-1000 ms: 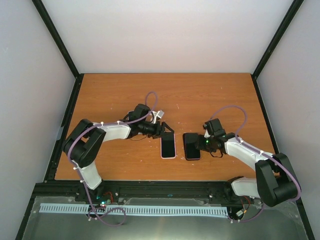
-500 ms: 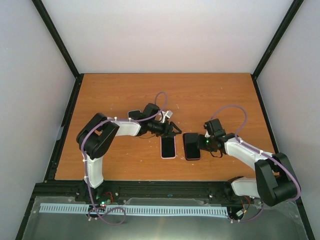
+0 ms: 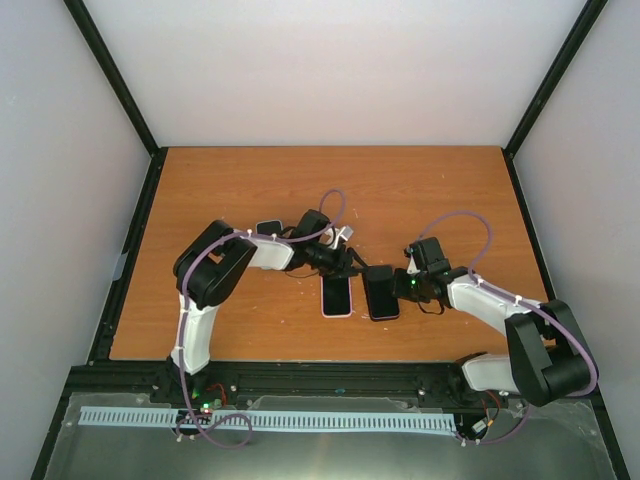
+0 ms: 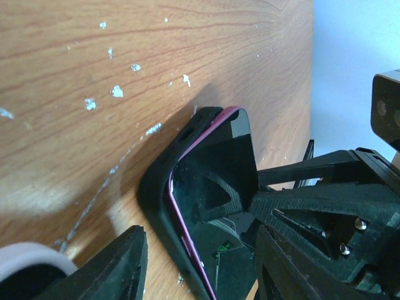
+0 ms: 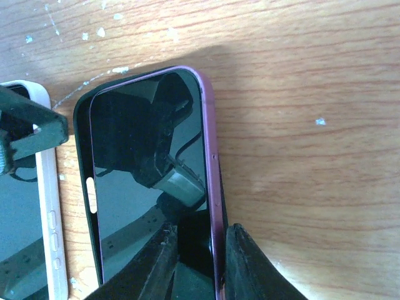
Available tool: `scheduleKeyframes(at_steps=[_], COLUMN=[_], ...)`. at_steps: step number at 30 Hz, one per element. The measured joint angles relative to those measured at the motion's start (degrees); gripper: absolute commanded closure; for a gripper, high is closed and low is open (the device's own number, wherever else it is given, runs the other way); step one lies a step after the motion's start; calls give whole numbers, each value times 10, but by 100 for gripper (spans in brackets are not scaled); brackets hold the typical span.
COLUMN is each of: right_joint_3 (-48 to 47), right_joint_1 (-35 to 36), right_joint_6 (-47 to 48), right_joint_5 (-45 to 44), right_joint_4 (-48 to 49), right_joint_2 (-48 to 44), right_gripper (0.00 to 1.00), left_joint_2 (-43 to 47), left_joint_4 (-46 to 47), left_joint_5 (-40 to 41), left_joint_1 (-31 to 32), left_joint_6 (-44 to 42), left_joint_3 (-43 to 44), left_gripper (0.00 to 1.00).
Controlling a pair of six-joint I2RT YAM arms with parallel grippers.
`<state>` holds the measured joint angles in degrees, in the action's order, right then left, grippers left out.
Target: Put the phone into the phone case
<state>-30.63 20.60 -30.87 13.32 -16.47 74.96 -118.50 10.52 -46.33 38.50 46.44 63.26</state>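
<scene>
- My right pincer: narrow, pinching the phone by its purple edge.
- My left pincer: wide, straddling its corner, holding nothing.
- Progress: one side of the phone sits in the phone case; the other is raised.
- Remaining: press flush.

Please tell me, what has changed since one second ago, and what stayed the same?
The left tool swung right, from the far end of the pink-cased phone to the far corner of the dark phone, jaws open. The right tool, gripping that phone, shifted it slightly left. The pink-cased phone stayed put.
</scene>
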Motion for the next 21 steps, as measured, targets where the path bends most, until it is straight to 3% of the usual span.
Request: scheduleKeyframes(at_steps=[9,21], right_joint_3=[11,34], right_joint_1=[-3,-5], right_joint_6=[-2,-16], right_joint_5=[26,51], right_joint_4=[30,72], right_joint_2=[7,5], right_gripper=[79,80], left_joint_2=[-20,-48], left_joint_4=[-9,-19], left_joint_5=[-3,-3], left_joint_1=[3,2], left_joint_6=[-3,-4], left_joint_3=[22,65], left_gripper=[64,65])
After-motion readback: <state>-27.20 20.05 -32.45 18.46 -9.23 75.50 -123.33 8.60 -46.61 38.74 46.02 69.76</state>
